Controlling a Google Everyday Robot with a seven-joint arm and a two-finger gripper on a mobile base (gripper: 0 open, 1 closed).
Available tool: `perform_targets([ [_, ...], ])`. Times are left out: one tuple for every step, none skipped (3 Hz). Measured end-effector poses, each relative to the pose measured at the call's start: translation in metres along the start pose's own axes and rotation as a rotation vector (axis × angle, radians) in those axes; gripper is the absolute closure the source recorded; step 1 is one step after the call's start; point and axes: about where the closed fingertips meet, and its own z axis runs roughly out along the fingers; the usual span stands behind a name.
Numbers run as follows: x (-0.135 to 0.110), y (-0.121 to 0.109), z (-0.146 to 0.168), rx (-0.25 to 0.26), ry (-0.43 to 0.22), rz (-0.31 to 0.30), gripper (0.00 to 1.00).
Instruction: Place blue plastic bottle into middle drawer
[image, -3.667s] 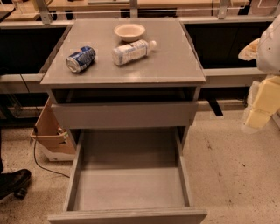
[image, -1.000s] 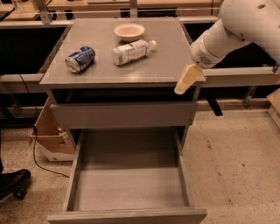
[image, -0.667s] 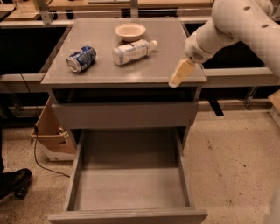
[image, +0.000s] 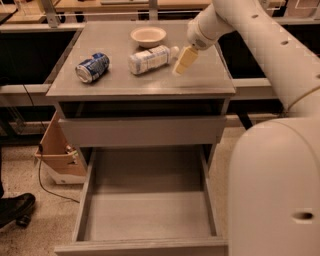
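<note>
The blue plastic bottle (image: 150, 58) lies on its side on the grey cabinet top (image: 140, 82), white cap pointing right. My gripper (image: 182, 62) hangs just right of the cap, above the cabinet top, on the white arm coming in from the upper right. The middle drawer (image: 145, 210) is pulled wide open below, and nothing is inside it.
A dented blue can (image: 92, 67) lies left of the bottle. A beige bowl (image: 148, 35) sits behind the bottle. The upper drawer (image: 142, 131) is shut. A cardboard box (image: 57, 152) and a cable are on the floor left. A shoe (image: 15, 207) is at the lower left.
My arm swung in from the right side and moved left over the cabinet top; the gripper went from beyond the cabinet's right edge to just beside the bottle's cap. The bottle has not moved.
</note>
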Motion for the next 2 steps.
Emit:
perform_targets([
  [-0.014,-0.008,0.033,-0.02,-0.02,-0.017,0.0],
  [-0.027,-0.002,0.064,-0.068,-0.065,0.001,0.0],
])
